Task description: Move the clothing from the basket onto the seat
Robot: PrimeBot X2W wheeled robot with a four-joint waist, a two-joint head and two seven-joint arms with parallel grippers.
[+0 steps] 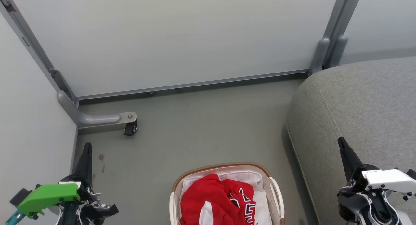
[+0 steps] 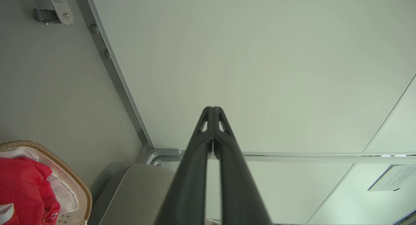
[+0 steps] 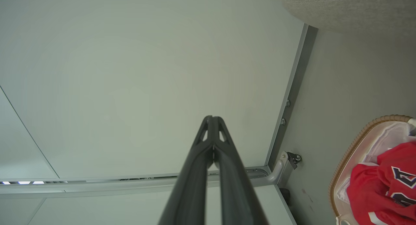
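Lying bunched in the basket point(image 1: 224, 165) on the floor point(image 1: 195, 127), near centre, the clothing point(image 1: 211, 199) is bright red. The seat point(image 1: 357, 104) stands just right of the basket. The left end effector point(image 1: 87, 145) at near left and the right end effector point(image 1: 341, 140) over the seat are both closed, holding nothing.

The only lettering I can make out from here is on the red jersey point(image 3: 388, 168) lying in the basket point(image 3: 345, 156): big black letters edged in white. In the right wrist view one of them is cut off by folds. In the head view the letters are too crumpled to read. A white sheet point(image 2: 393, 181) on the wall panel point(image 2: 260, 72) carries lines of fine print, too small to read.
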